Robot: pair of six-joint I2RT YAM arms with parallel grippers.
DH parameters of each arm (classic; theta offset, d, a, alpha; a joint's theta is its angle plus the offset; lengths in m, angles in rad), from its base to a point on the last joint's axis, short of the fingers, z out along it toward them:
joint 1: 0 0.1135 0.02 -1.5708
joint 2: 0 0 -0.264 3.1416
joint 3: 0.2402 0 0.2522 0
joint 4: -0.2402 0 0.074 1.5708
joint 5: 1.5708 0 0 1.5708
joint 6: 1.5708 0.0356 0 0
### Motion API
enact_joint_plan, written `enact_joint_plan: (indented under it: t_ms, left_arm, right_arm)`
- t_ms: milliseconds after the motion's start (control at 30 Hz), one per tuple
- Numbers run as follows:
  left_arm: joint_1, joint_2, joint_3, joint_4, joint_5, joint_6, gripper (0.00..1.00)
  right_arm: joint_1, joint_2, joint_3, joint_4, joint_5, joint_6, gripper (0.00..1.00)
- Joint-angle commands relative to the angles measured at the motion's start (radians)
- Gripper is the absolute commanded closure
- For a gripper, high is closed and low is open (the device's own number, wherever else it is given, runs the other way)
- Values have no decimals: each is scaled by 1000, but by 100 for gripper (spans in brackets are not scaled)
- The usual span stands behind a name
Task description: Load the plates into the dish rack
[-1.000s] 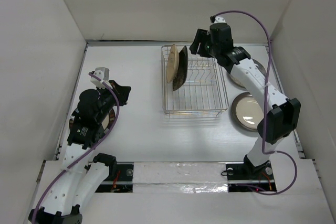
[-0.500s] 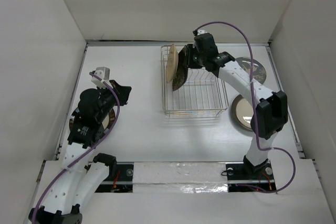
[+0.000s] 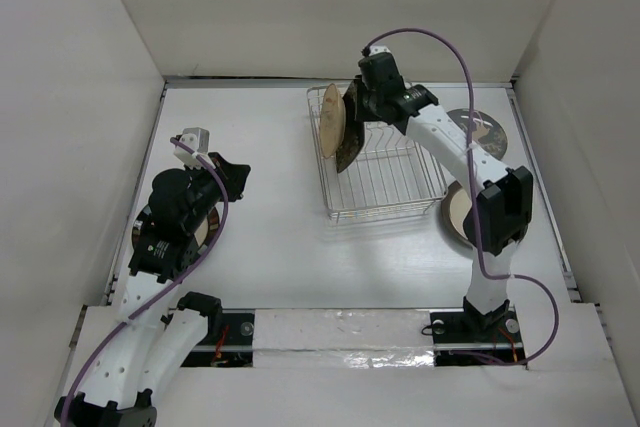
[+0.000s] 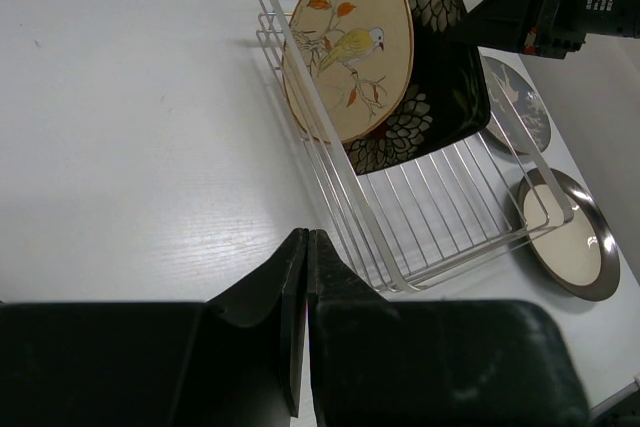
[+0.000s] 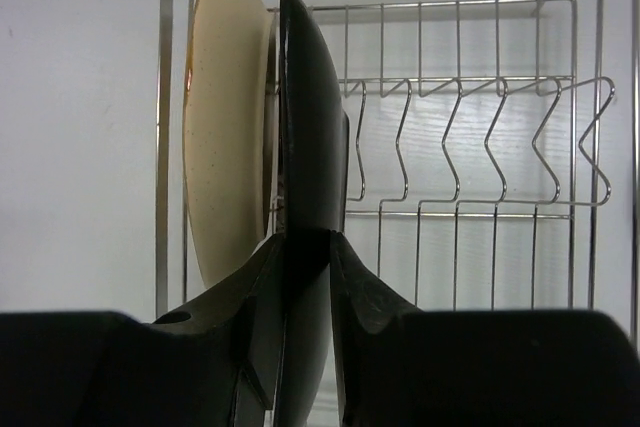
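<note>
I see the dish rack [image 3: 385, 175] at the far middle of the table. At its left end the tan plate [image 3: 328, 129] stands upright, with the black plate [image 3: 346, 152] just to its right. My right gripper [image 5: 305, 242] is clamped on the black plate's rim. My left gripper [image 4: 306, 247] hangs at the near left, fingers pressed together.

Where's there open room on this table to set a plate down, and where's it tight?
Open: the table between the left end effector and the dish rack. Tight: the rack's left end, where the right end effector grips the black plate beside the tan plate; a marked plate and cream-centred plate lie right of it.
</note>
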Motion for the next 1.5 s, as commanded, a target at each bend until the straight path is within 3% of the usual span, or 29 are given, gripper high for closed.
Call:
enact_joint_plan:
  t_ms: [0,233,400,900,1000,1033,1133,1300,1433,1467]
  left_arm:
    - [-3,-7,-9,48,10,4,100]
    - [-3,6,-11,46,15,6,100]
    - [-3,15,-9,45,20,9,100]
    - [-3,19,-11,42,24,10,100]
    - [-3,19,-11,42,26,9,100]
    - [-3,21,-9,45,26,10,100]
    - [-3,24,-11,43,29,9,100]
    - [-3,27,-11,45,35,9,99]
    - [-3,27,-9,45,38,9,97]
    - [-3,27,-9,45,38,9,96]
  right_arm:
    - [15,-38,124,71,45,-53,100]
    - [46,-2,195,28,65,-92,100]
    - [76,41,271,0,160,-128,100]
    - [76,189,390,3,192,-133,99]
    - [76,189,371,18,169,-119,78]
    - [76,176,359,26,163,-112,65]
    - [76,134,298,76,134,-90,48]
    - [41,-14,195,174,6,-47,36]
    - [-2,-166,59,259,-42,-9,33]
    - [-20,-207,-39,282,-42,-1,33]
